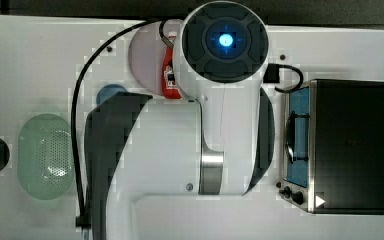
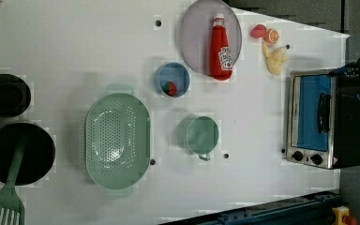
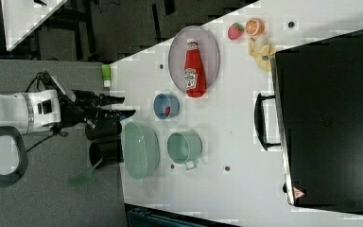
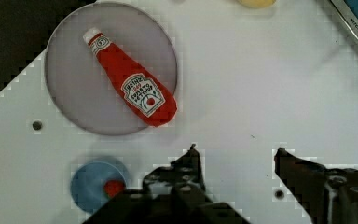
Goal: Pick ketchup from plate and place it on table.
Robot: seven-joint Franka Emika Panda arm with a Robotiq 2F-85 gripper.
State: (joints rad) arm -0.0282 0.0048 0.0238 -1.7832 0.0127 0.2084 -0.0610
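Ketchup (image 4: 129,86) is lying flat on the plate (image 4: 74,98), base end hanging over the rim toward the blue bowl (image 4: 91,184), cap pointing at the plate's far edge. Tool (image 4: 235,156) is hovering above the white counter (image 4: 261,84) with fingers (image 4: 191,161) spread apart, gripping nothing, well clear of the bottle. In the left view, the green colander (image 2: 117,140) and green cup (image 2: 201,135) are sitting below the plate, and the toaster oven (image 2: 326,119) is standing at the left view's right.

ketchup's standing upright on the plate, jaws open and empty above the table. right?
Not quite. The ketchup is lying on its side on the plate, its base past the rim, as the wrist view shows. The rest holds: the gripper has its jaws open and empty above the table.
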